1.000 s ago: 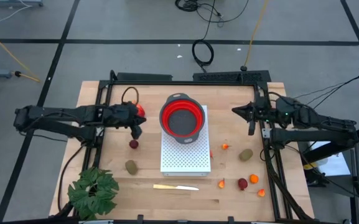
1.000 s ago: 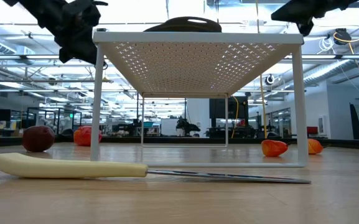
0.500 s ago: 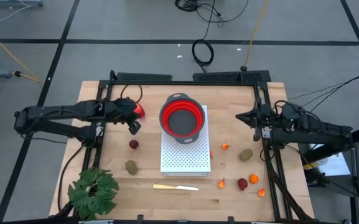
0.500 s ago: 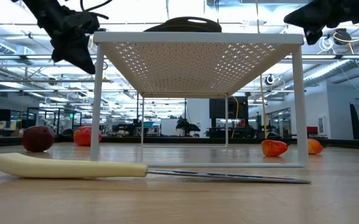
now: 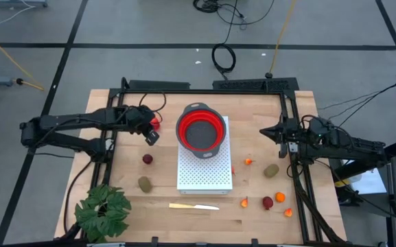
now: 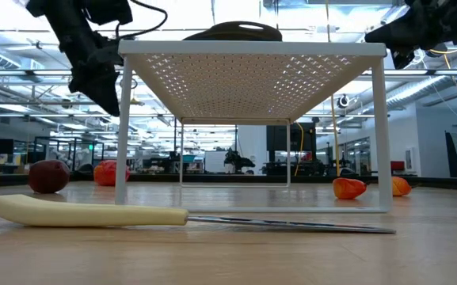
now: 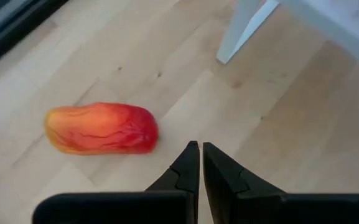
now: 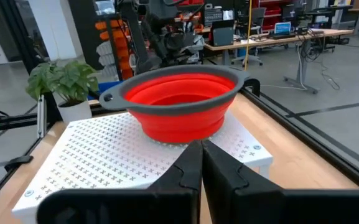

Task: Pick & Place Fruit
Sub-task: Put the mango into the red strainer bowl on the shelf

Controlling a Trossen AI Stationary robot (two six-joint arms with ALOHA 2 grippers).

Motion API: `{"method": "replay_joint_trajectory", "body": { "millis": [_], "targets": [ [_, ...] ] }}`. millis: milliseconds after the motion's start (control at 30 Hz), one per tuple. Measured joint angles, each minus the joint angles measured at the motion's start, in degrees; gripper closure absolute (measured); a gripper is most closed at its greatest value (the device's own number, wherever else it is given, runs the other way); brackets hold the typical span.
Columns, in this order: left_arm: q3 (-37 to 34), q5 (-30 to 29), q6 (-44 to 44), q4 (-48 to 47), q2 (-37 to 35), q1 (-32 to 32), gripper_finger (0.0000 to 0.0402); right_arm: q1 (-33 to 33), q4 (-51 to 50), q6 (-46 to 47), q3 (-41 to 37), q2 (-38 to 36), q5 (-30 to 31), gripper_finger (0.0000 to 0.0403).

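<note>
The left gripper (image 7: 196, 151), fingers together, hovers just beside the red-orange oblong toy fruit (image 7: 101, 128) at the wooden table's (image 5: 252, 213) ten o'clock, seemingly lining up. The right gripper (image 8: 201, 151), also together, waits at three o'clock.

Two matte black arms trailing black cables, each end effector (image 7: 198, 163) with tapered dark fingers.

Red collapsible bowl (image 8: 178, 106) on white perforated stand (image 8: 98, 158), closed right claw (image 8: 201, 163) below, green plant (image 8: 64, 79) behind
</note>
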Motion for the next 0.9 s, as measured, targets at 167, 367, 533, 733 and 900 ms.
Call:
{"method": "replay_joint_trajectory", "body": {
  "millis": [167, 367, 533, 733, 900],
  "targets": [
    [0.0, -3.1, 9.3, -0.1, 1.4, 2.3, 0.0383, 0.0, -0.1, -0.1, 0.0, 0.0, 0.0, 0.0399],
    [0.0, -8.7, 26.9, 0.4, 1.7, 3.4, 0.0383, 0.0, -0.2, 0.0, 0.0, 0.0, 0.0, 0.0399],
    [0.0, -9.1, 36.9, 0.9, 1.7, 3.4, 0.0383, 0.0, -0.2, 0.0, 0.0, 0.0, 0.0, 0.0399],
    [0.0, -9.0, 36.5, 3.5, 1.7, 3.4, 0.0383, 0.0, -0.2, 0.0, 0.0, 0.0, 0.1, 0.0399],
    [0.0, -9.0, 34.7, 8.1, 1.7, 3.4, 0.0383, 0.0, -0.2, 0.0, 0.0, 0.0, 0.1, 0.0399]
  ]
}}
